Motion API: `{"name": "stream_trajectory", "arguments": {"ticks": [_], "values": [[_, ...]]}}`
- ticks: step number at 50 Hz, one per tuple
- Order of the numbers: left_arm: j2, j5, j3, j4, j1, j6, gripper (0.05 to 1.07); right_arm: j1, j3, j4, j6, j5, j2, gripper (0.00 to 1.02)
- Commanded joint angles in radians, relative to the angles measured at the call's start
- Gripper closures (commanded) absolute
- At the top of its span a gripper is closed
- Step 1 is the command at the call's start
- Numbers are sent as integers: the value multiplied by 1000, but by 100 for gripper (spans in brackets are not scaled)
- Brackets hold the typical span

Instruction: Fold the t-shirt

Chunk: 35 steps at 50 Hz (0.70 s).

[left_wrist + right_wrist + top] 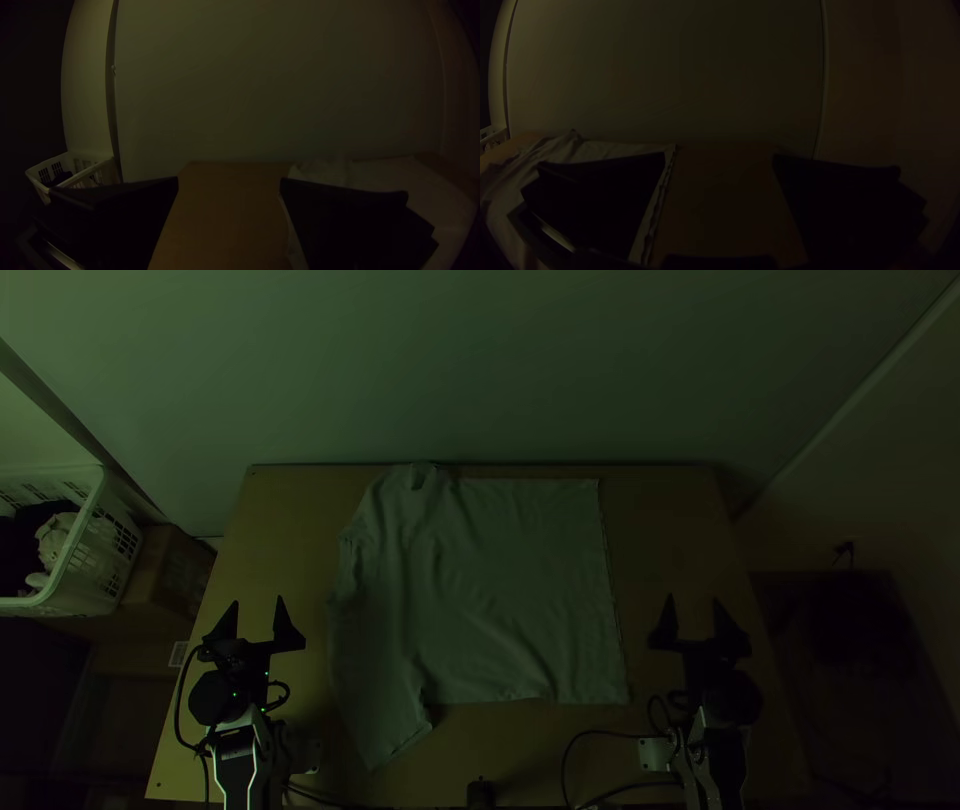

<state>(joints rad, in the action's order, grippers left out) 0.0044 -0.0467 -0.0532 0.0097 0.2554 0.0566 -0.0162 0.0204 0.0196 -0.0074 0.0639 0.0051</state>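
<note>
The light t-shirt (pixel 500 590) lies spread on the middle of the table, its hem toward the right and its collar area at the upper left; one sleeve points toward the near edge, and its left part is wrinkled. My left gripper (pixel 258 615) stands open to the left of the shirt, touching nothing. To the right of the hem, my right gripper (pixel 693 615) is open too, with bare table between its fingers. In the left wrist view the left gripper (pixel 229 182) shows widely parted fingers beside the shirt (pixel 430 200). The right wrist view has the right gripper (pixel 719 156) beside the shirt's hem (pixel 662 195).
A white basket (pixel 98 530) holding dark and light cloth stands off the table's left side, by a cardboard box (pixel 172 575). A small black object (pixel 480 792) sits at the table's near edge. Cables run beside both arms. A wall rises behind the table (pixel 665 510).
</note>
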Motion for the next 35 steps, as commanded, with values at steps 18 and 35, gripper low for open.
{"name": "stream_trajectory", "arguments": {"ticks": [18, 35], "values": [[-7, 19, 44, -13, -8, -63, 10, -18, -8, -7, -6, 1, -11, 4], [5, 18, -51, -19, -2, -41, 10, -16, 110, 20, -43, 7, 35, 4]]}}
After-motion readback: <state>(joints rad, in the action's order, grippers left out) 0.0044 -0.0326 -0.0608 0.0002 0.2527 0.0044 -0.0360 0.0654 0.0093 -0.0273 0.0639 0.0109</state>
